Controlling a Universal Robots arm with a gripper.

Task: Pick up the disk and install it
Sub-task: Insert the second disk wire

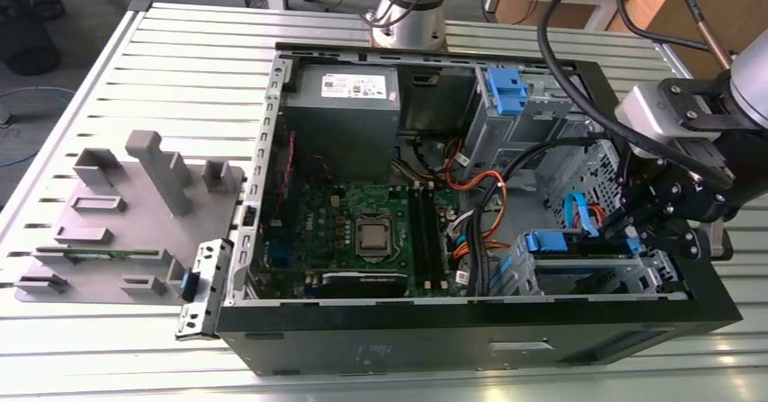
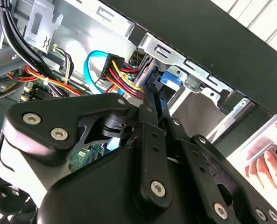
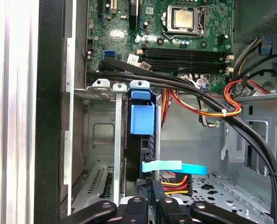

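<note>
The disk point(image 3: 142, 116) stands on edge in the metal drive cage point(image 3: 98, 140) at the case's front corner, its blue side rail facing me in the first wrist view. My gripper point(image 3: 152, 205) has both black fingers pressed close on the disk's near edge. In the second wrist view the fingers point(image 2: 152, 107) meet at the blue rail point(image 2: 168, 78) by the cage wall. In the exterior view the gripper point(image 1: 636, 236) hangs over the cage at the exterior view's right, beside the disk's blue rail point(image 1: 549, 242).
A blue data cable point(image 3: 173, 167) and a wired power plug point(image 3: 173, 184) lie beside the disk. Black cable bundles point(image 3: 213, 105) cross the motherboard point(image 1: 360, 231). A grey power-supply box point(image 1: 342, 105) and a blue latch cage point(image 1: 506, 92) sit farther back. A person's hand point(image 2: 269, 168) is outside the case.
</note>
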